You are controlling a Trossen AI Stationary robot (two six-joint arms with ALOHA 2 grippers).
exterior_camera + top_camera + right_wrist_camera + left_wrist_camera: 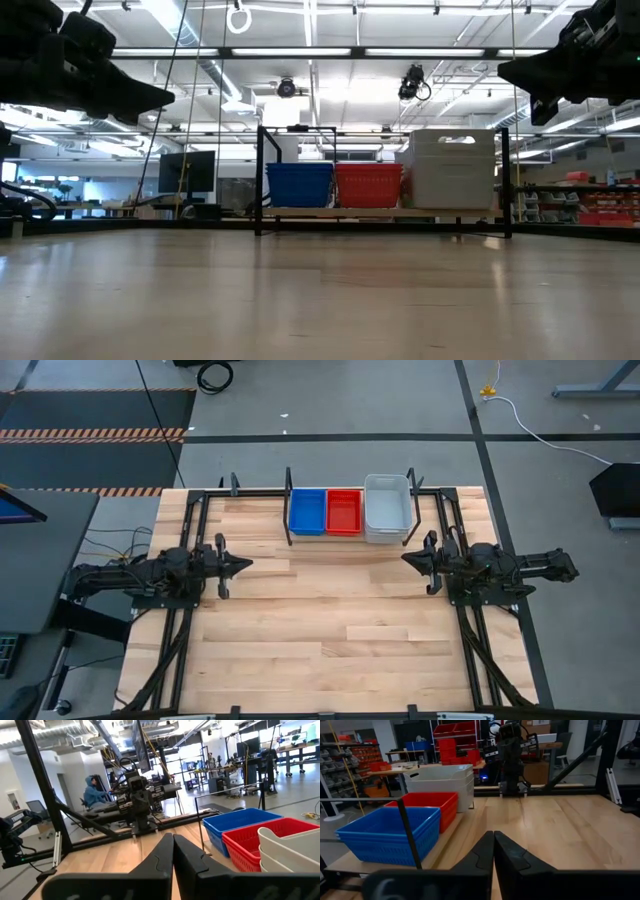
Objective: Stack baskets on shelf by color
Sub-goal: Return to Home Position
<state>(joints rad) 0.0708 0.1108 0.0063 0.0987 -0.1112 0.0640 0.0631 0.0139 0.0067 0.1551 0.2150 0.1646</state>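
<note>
I am holding my left claw (246, 565) above the left side of the light wooden surface (340, 630), its two dark fingers pressed together and gripping nothing. My right claw (406, 558) is hanging above the right side, pointing back at the left one across the surface, likewise closed tight and empty. The shallow rectangular plastic baskets (368, 185) are sitting in three stacks on the low black metal rail shelf (289, 525) at the far edge. The blue mesh stack (308, 510) is on the left, the red mesh stack (344, 510) is just beside it in the middle, and the taller pale grey-white stack (386, 505) is on the right (three nested rims are showing in my left wrist view). Both claws are hovering well apart from the shelf.
</note>
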